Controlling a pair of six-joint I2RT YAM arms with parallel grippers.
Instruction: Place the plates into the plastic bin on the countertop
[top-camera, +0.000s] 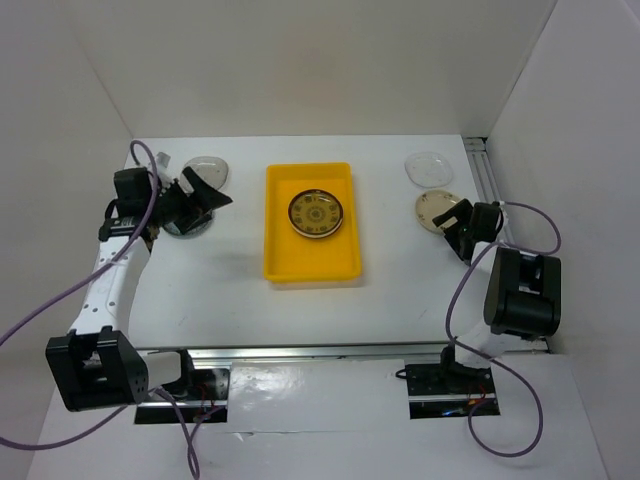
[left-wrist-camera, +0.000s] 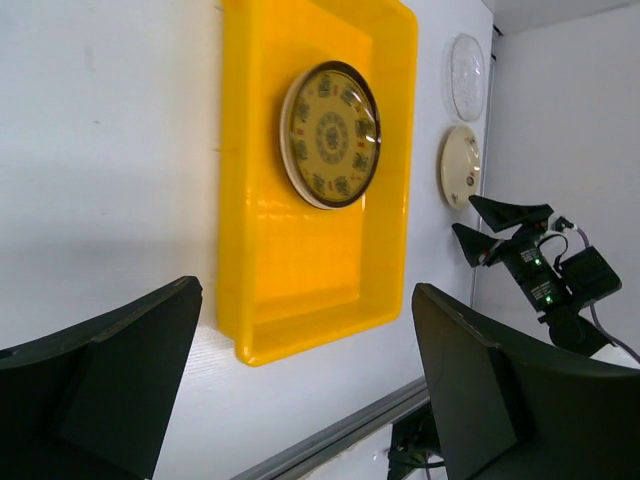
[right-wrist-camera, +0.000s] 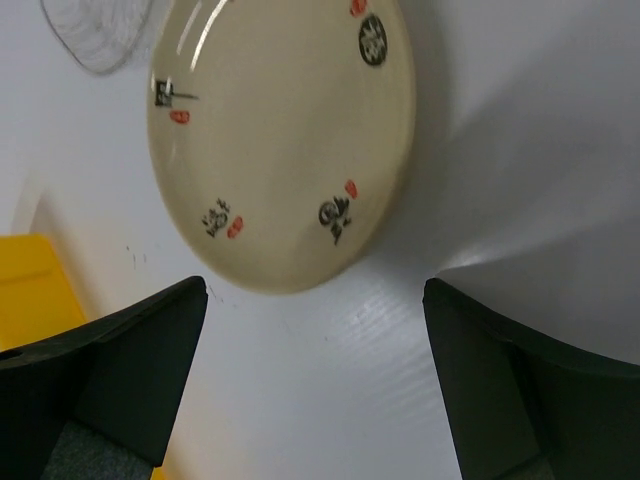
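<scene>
On the far left, the left gripper (top-camera: 205, 190) hung over the countertop (top-camera: 230, 300) with its fingers spread wide and nothing between them. Its own camera showed it tilted to look across at the bin. A grey glass plate (top-camera: 208, 167) lay just beyond it. What looked like another greyish plate (top-camera: 186, 227) sat partly hidden beneath it, which I took to be the reason it hovered there.

In the middle stood the yellow plastic bin (top-camera: 285, 262), its long side running away from me. It held one yellow-brown patterned plate (top-camera: 317, 213), lying flat near the middle. The near end was bare, so there was room for more.

To the right, outside the bin, a clear glass plate (top-camera: 430, 166) lay towards the back. A cream plate (top-camera: 435, 207) with small dark and red marks lay just in front of it. The right gripper (top-camera: 457, 226) sat low beside that cream plate's near edge, fingers parted and not touching it. I judged it was lined up to take the rim. As far as I could see, four plates were not yet in the bin.
</scene>
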